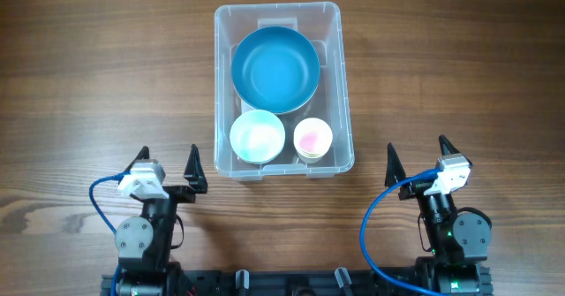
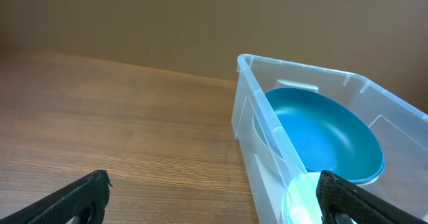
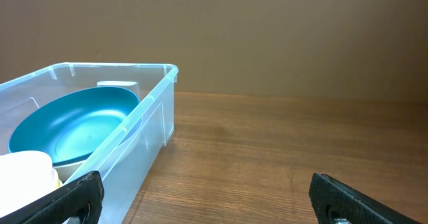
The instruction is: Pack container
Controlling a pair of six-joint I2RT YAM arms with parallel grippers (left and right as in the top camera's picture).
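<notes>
**The bin looks full, and both arms are back**

You have the large clear plastic rectangular bin (image 1: 341, 93) sitting in the middle of the brown wooden worktop (image 1: 106, 75), a little toward the far side from the arms. Three things are inside it.

- The big round blue bowl (image 1: 274, 68) fills the far half of the bin.
- The small round white bowl (image 1: 257, 136) sits in the near left corner, just beside the blue bowl.
- The small white cup with a pink inside (image 1: 312, 139) stands upright in the near right corner, next to the white bowl.

All three sit down inside the walls. From above, nothing pokes over the rim.

Your left end effector (image 1: 168, 159) is near the bin's near left corner but does not touch it. Its two fingers are spread wide and hold nothing. Your right end effector (image 1: 418, 155) is off to the right of the bin, also apart from it, with its fingers spread wide and nothing between them. Both wrist views show the same thing: bare finger tips at the bottom edge, with the bin off to one side.

I think the packing is done, or very close to it. No other loose thing shows on the worktop in any view, so I see nothing left for you to pick up. No lid shows either, so I cannot tell if you have a closing step to do.
</notes>
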